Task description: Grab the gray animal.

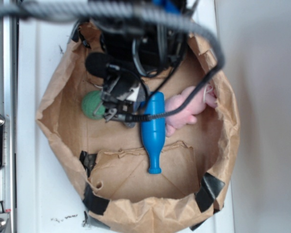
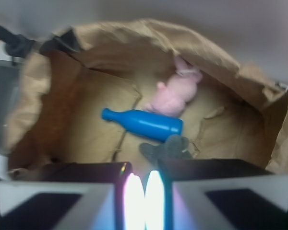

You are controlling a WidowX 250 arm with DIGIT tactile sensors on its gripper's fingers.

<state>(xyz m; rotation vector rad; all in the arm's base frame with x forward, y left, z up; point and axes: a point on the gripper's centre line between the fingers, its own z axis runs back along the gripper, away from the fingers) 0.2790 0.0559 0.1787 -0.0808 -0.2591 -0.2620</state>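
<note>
Fingers point(image 2: 134, 201) nearly pressed together, empty, just above the gray animal point(image 2: 165, 148) beside blue bottle point(image 2: 144, 123).

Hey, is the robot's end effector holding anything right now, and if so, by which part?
Nothing appears held. In the wrist view, the small dark-gray plush animal lies on the brown paper bag floor just beyond the end effector.

Even, diffuse daylight fills the exterior view, and the white desk point(image 1: 34, 204) is nearly washed out. The cable point(image 1: 111, 12) across the top is a soft blur. The wrist view is dimmer and hazy throughout. The paper bag point(image 2: 221, 57) smears toward the edges, and two glaring white streaks burn out between the out-of-focus fingers point(image 2: 62, 206) of the hand point(image 2: 144, 201).
</note>
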